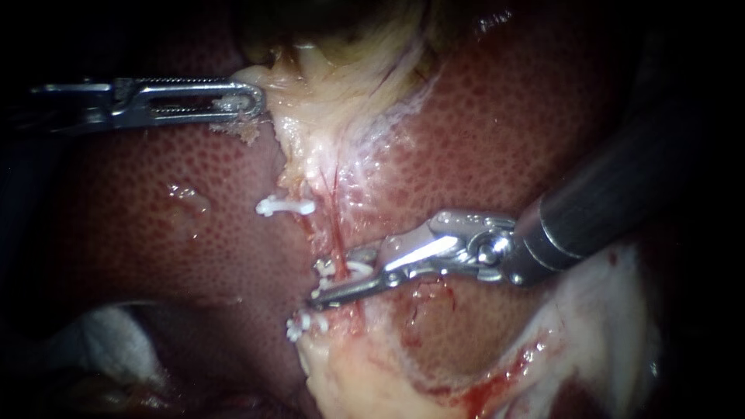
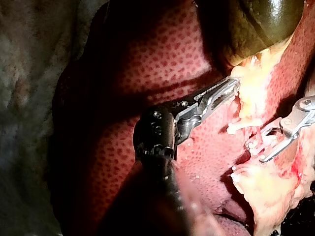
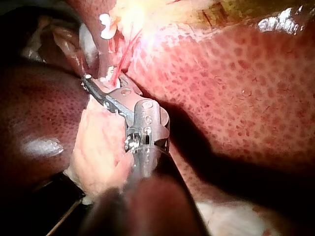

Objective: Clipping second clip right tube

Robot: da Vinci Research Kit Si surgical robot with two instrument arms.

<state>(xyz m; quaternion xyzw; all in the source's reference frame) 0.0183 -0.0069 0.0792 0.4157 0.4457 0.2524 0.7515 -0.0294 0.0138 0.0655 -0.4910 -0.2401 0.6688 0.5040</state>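
Endoscope view: the liver [image 1: 140, 248] is dark red and finely stippled, split by a glistening band of pale yellow tissue [image 1: 334, 109]. At upper left the left instrument [image 1: 252, 102] lies level, its ridged, slotted jaws pinching that band's edge. The right instrument [image 1: 330, 283] slants in from the right to centre, its narrow jaws holding a white clip [image 1: 345, 269] astride the thin red right tube [image 1: 339, 237].
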